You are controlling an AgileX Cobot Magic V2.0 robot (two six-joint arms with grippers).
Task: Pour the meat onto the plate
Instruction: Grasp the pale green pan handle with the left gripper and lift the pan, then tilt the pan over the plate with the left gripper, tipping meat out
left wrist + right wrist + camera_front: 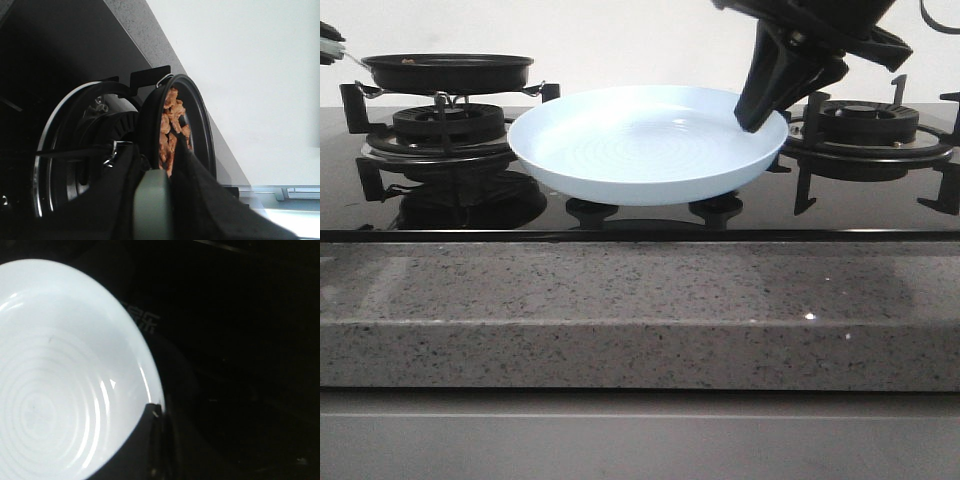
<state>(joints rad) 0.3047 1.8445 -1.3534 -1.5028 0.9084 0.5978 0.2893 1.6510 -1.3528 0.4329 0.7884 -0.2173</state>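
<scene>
The meat [170, 127] is a heap of tan slices in a black frying pan [448, 72], which is level over the left burner. My left gripper [328, 45] is at the far left edge, shut on the pan's grey-green handle [152, 205]. In the left wrist view the gripper [155, 170] has the pan [197, 115] just beyond it. The pale blue plate [645, 145] is over the middle of the hob and holds nothing. My right gripper [756, 112] is shut on its right rim. In the right wrist view the gripper [159, 415] clamps the plate [60, 390] at its edge.
The left burner with its black grate [445, 125] is under the pan, and the right burner [868, 125] stands beside the plate. Two knobs [592, 210] sit under the plate's front. A speckled stone counter edge [640, 310] runs along the front. A white wall is behind.
</scene>
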